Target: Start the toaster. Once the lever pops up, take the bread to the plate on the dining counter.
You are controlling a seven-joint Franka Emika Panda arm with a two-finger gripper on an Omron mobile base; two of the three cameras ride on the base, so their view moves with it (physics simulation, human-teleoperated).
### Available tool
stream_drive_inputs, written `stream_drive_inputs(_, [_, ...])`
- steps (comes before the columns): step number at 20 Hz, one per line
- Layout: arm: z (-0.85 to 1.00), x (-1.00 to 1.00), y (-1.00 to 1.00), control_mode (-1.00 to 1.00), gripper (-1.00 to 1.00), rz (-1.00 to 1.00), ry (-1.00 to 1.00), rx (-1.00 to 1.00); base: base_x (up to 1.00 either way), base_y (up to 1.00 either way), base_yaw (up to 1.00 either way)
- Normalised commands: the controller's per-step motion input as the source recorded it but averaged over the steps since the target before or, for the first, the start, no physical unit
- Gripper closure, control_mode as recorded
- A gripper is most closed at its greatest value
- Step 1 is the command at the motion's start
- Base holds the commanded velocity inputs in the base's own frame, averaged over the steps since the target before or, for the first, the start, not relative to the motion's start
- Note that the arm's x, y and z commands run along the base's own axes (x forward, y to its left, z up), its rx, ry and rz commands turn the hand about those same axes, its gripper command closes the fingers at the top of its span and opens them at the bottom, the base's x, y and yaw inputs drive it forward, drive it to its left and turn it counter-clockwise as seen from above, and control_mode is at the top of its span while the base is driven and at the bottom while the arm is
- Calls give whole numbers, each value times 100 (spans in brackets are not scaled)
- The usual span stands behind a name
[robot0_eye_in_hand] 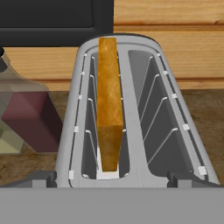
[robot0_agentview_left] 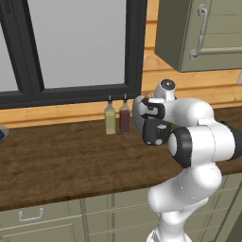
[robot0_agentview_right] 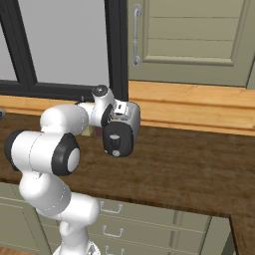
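The counter (robot0_agentview_left: 56, 160) carries the toaster (robot0_agentview_right: 122, 130) near two bottles (robot0_agentview_left: 117, 118) by the window wall; bread (robot0_eye_in_hand: 109, 109) stands upright in its left slot, golden-brown. The gripper (robot0_eye_in_hand: 112, 181) hangs directly above, jaws wide, holding nothing. Risk: an off-centre descent could strike the slot wall, or pinch crust and drop the slice.

Golden-brown bread (robot0_eye_in_hand: 108, 109); silver toaster (robot0_eye_in_hand: 144, 144); dark-red bottle (robot0_eye_in_hand: 30, 122).

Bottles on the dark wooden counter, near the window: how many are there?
2. A pale yellow-green bottle and a dark red bottle stand side by side under the black window frame, left of the silver toaster. The arm may hide others.
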Motion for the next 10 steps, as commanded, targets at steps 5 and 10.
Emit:
stream_drive_inputs(5, [0, 0, 0, -100, -100, 0, 0, 0, 0, 0, 0])
stream_drive_inputs(10, [0, 0, 0, -100, -100, 0, 0, 0, 0, 0, 0])
